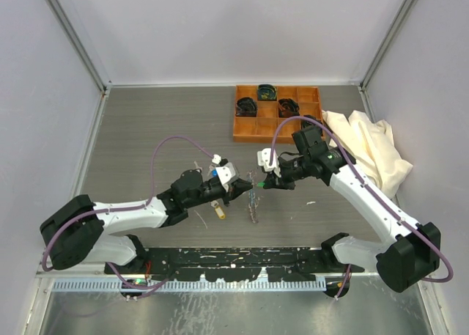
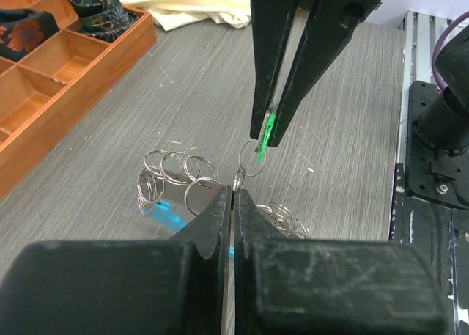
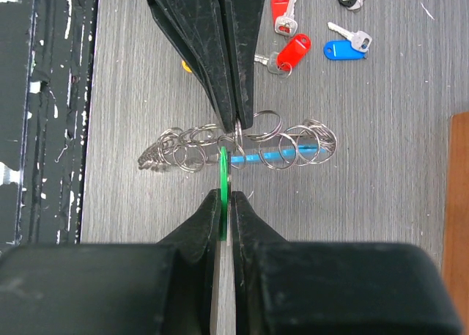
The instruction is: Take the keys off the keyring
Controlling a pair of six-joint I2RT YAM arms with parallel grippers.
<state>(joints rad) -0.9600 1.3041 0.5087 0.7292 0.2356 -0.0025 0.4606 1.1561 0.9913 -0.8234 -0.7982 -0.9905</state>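
Your left tool point(image 2: 232, 193) pinches the keyring point(image 3: 282, 155), your right tool point(image 3: 226, 197) the green-tagged key point(image 3: 222, 175) (mid-frame); a skewed pull could slip either grip.

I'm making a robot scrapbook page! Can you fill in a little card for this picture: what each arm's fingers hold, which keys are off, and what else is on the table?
Left fingers: shut on a loop of the keyring
Right fingers: shut on the tag of the green key
Keyring: coil of silver loops with a light-blue piece, stretched between both arms
Keys off the ring: two red keys, a blue, a black and a yellow key, lying on the table
Also there: orange tray, cream cloth
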